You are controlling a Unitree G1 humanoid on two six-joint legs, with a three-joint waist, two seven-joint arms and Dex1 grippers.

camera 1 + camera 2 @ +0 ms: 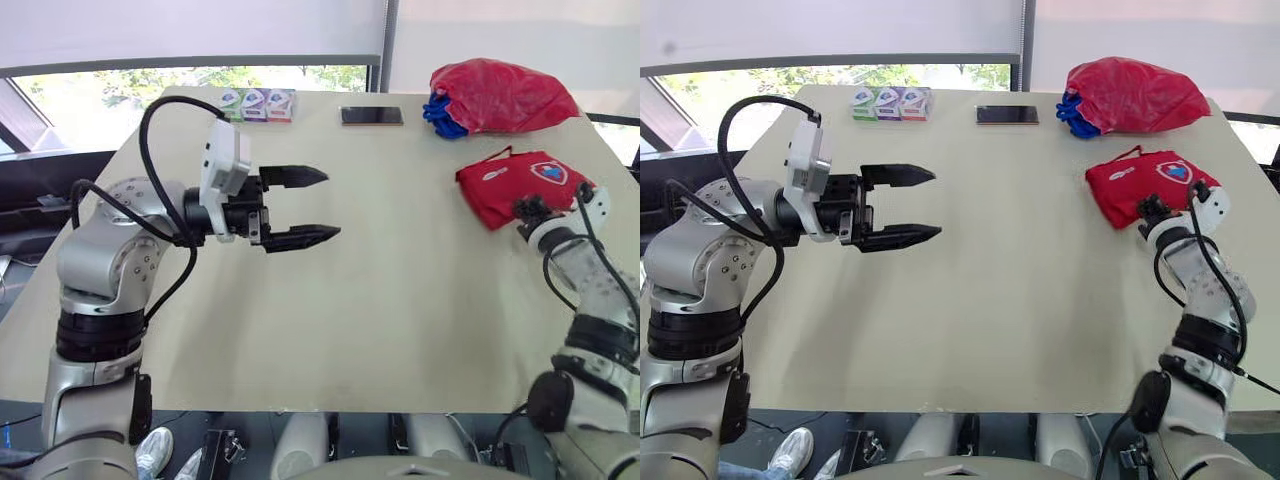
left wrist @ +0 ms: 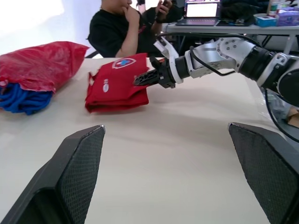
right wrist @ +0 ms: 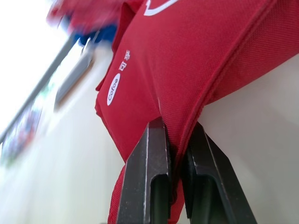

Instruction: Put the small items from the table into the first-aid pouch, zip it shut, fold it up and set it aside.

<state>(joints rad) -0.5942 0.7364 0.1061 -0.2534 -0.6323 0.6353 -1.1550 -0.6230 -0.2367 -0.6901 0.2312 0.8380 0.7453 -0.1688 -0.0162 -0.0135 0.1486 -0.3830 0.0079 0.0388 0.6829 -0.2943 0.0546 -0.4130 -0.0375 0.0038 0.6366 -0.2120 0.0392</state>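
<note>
Near side of the bench (image 1: pixel 400 320): plain cream top, and that's where we start.
Left tool (image 1: pixel 333 205): up off the bench on the left half, fingers spread wide apart and pointing across toward the robot's right.
Right tool (image 1: pixel 527 210): over on the right half, squeezed together on the near edge of the pouch. The right wrist view shows a fold of red fabric pinched tight between the two black fingers (image 3: pixel 149 158).
Pouch (image 1: pixel 505 185): red woven fabric, lying on the right half of the bench and folded over on itself, so layered edges show along its side.
Pouch markings: a shield badge with a white outline on the top face, white print and a small white oval logo nearer one edge.
Pouch strap: a thin red loop pokes out on its far side.
Pouch and left tool: well apart, with open bench between them.
Red bag (image 1: pixel 500 95): just beyond the pouch at the far right corner, crumpled and shiny, with something blue bunched at its left end.
Phone (image 1: pixel 371 116): dark and flat, at the far edge near the middle.
Small packets (image 1: pixel 258 104): three in a row at the far edge, left of the phone.
Person (image 2: pixel 121 28): seated past the bench in a dark top, seen from the left wrist.
Laptop (image 2: pixel 202 10): open on a desk behind them.
</note>
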